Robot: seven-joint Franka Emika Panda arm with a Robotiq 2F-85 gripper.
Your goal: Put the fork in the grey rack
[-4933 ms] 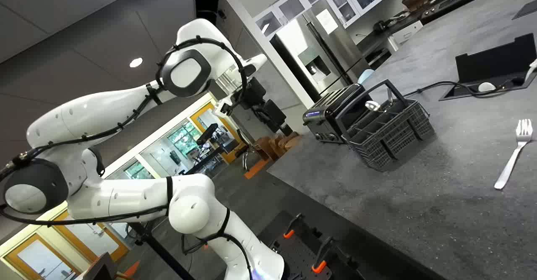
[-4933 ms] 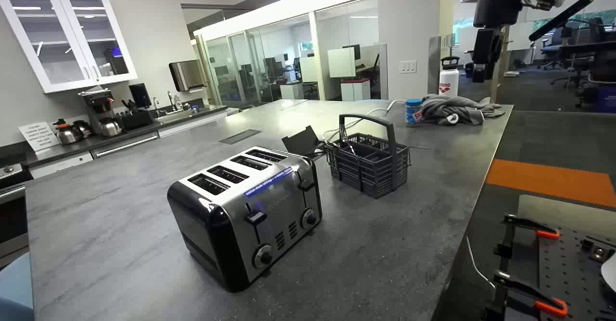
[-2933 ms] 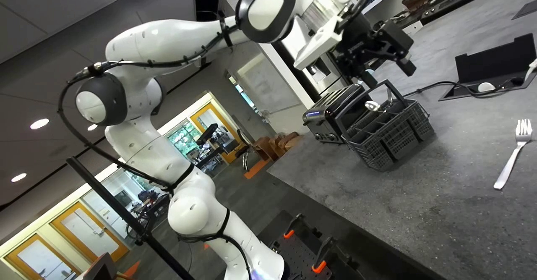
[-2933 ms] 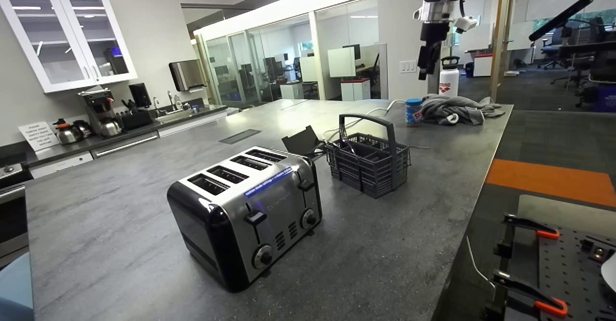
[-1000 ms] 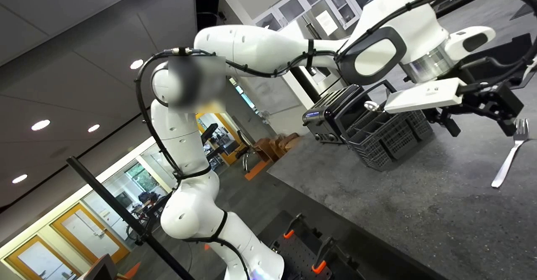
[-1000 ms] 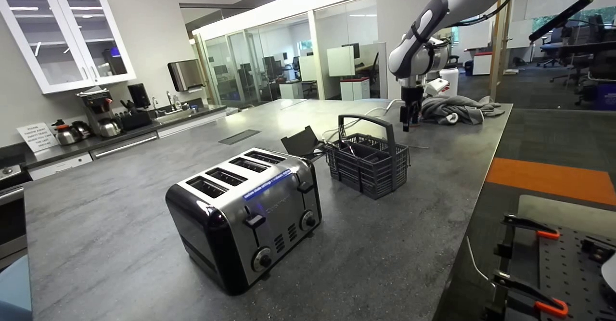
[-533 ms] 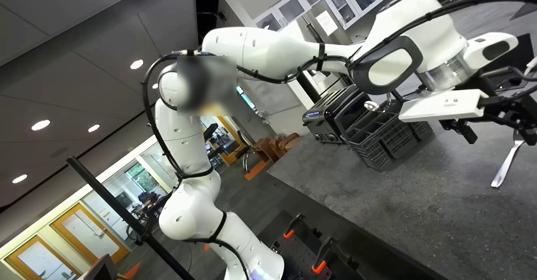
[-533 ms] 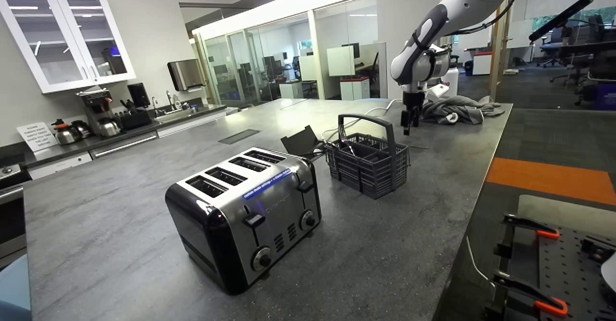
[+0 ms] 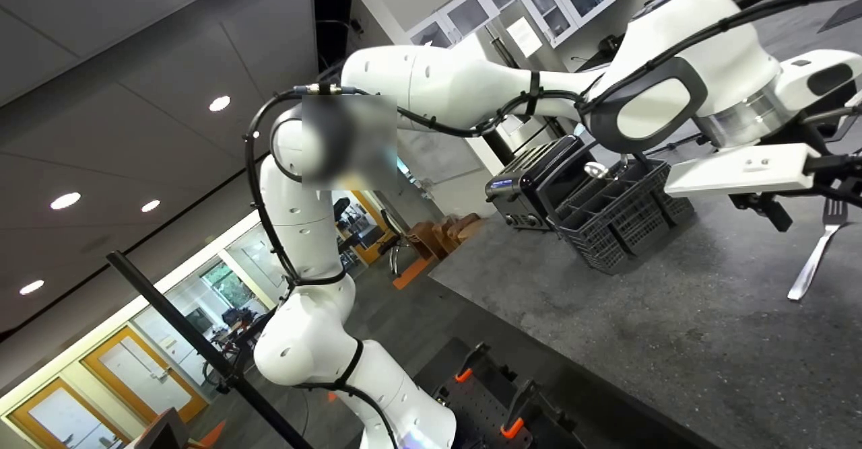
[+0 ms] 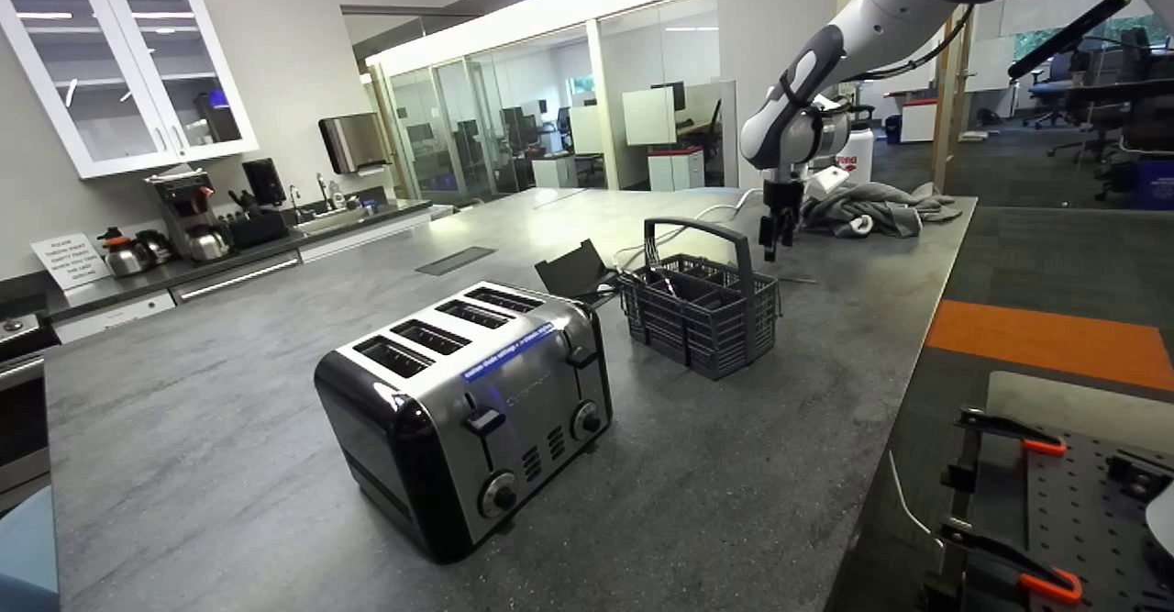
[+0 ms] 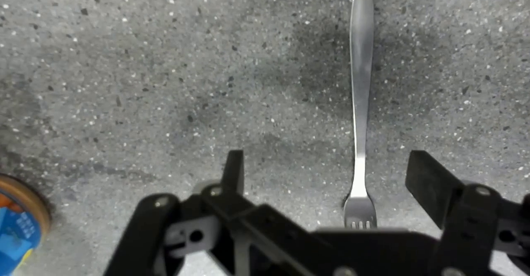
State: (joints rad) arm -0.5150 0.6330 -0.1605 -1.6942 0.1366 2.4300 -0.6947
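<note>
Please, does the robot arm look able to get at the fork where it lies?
Probably yes: in the wrist view, the neck of the fork shows between the open fingers, off-centre, and no other object shows in the way.

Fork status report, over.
End effector open above the fork. Fork on counter, ungripped. Nothing seen blocking; round blue item at wrist view's edge, clear of fork.
</note>
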